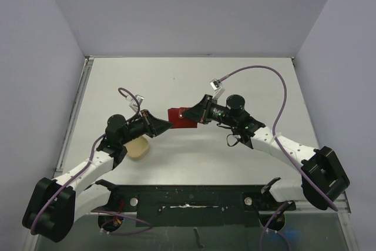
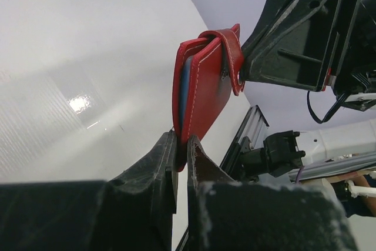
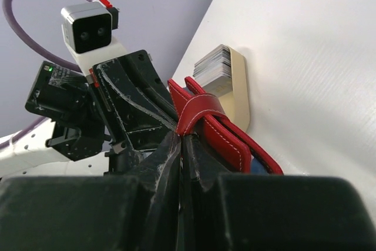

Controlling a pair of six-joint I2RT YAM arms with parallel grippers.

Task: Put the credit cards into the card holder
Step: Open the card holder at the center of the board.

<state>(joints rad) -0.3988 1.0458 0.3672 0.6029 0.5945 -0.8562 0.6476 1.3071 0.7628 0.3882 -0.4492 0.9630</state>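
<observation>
The red card holder [image 1: 178, 118] hangs in the air between my two grippers, above the middle of the table. My left gripper [image 1: 169, 124] is shut on its lower edge, seen close in the left wrist view [image 2: 183, 145]. My right gripper [image 1: 189, 114] is shut on the snap tab [image 3: 197, 113], seen in the right wrist view [image 3: 183, 139]. The holder [image 2: 205, 86] is folded, with a light blue card edge [image 2: 184, 95] showing inside it. A stack of pale credit cards [image 3: 212, 66] stands in the tan dish [image 3: 239, 92].
The tan oval dish [image 1: 138, 149] sits on the white table by the left arm. Purple cables loop above both wrists. A metal rail [image 1: 76, 107] runs along the table's left edge, with grey walls around.
</observation>
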